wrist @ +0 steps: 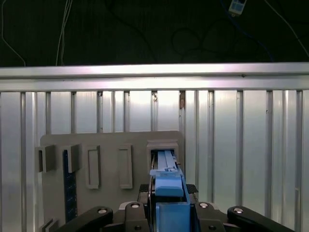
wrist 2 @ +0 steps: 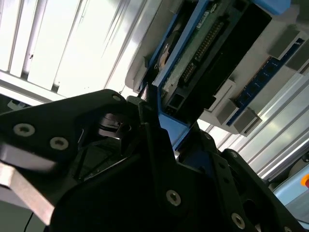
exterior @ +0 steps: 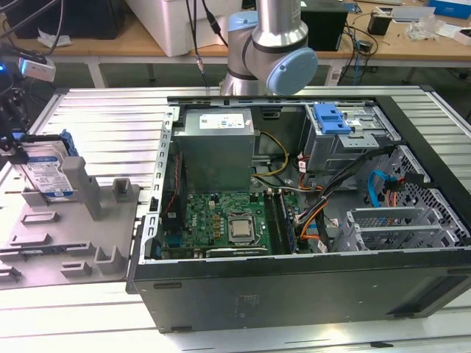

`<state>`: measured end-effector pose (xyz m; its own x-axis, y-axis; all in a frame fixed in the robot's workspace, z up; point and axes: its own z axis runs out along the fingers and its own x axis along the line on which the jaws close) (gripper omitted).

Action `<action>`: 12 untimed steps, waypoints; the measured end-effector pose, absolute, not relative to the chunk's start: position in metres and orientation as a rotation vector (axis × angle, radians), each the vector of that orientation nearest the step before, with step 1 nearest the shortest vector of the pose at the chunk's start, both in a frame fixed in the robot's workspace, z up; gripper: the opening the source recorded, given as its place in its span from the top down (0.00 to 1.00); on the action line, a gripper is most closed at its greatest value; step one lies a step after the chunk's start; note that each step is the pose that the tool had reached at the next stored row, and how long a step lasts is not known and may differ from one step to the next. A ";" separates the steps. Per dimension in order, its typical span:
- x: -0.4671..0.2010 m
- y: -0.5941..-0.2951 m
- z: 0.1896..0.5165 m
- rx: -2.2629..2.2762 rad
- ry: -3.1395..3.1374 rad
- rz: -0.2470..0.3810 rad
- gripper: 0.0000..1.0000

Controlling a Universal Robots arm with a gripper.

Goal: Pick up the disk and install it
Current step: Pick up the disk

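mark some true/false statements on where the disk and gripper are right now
1. The disk stands on edge in the grey fixture. True.
2. The disk is inside the computer case. False: it is at the fixture, outside the case.
3. The case lies open, its green motherboard showing. True.
4. The gripper is over the motherboard. False: it is at the disk, straddling its blue rail in the first wrist view.

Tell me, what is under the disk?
The grey plastic fixture lies under the disk, which stands upright between its posts. The slot holding the disk's bottom edge is hidden behind those posts.
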<state>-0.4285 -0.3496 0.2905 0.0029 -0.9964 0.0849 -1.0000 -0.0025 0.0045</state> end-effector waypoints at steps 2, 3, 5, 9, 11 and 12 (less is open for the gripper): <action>-0.429 -0.350 0.290 2.179 -2.173 0.088 0.63; -0.429 -0.350 0.290 2.179 -2.173 0.088 0.63; -0.429 -0.351 0.290 2.179 -2.173 0.088 0.63; -0.429 -0.351 0.289 2.179 -2.173 0.088 0.63; -0.429 -0.351 0.289 2.179 -2.173 0.088 0.63; -0.429 -0.351 0.289 2.179 -2.173 0.088 0.63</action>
